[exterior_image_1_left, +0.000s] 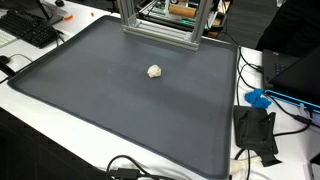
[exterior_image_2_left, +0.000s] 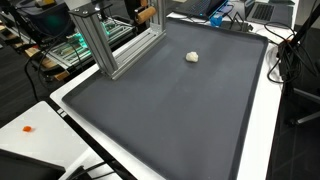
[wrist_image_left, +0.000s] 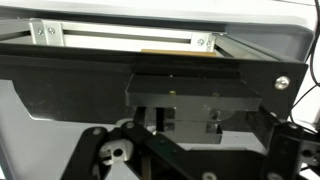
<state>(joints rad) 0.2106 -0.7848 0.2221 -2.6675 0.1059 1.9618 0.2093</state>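
Note:
A small white crumpled lump (exterior_image_1_left: 154, 71) lies alone on a large dark grey mat (exterior_image_1_left: 90, 110); both also show in an exterior view from another side, the lump (exterior_image_2_left: 192, 57) near the far end of the mat (exterior_image_2_left: 170, 120). The arm and gripper show in neither exterior view. In the wrist view my gripper (wrist_image_left: 190, 150) sits close in front of a black plate and an aluminium bar (wrist_image_left: 120, 35). Its dark linkages stand far apart at the lower left and right, and nothing is between them. The lump is out of the wrist view.
An aluminium-profile frame (exterior_image_1_left: 160, 28) stands at the mat's back edge and shows again from the other side (exterior_image_2_left: 105, 45). A keyboard (exterior_image_1_left: 30, 30), a blue item (exterior_image_1_left: 258, 98), a black pouch (exterior_image_1_left: 255, 130) and cables lie round the mat. A small orange thing (exterior_image_2_left: 28, 128) lies on the white table.

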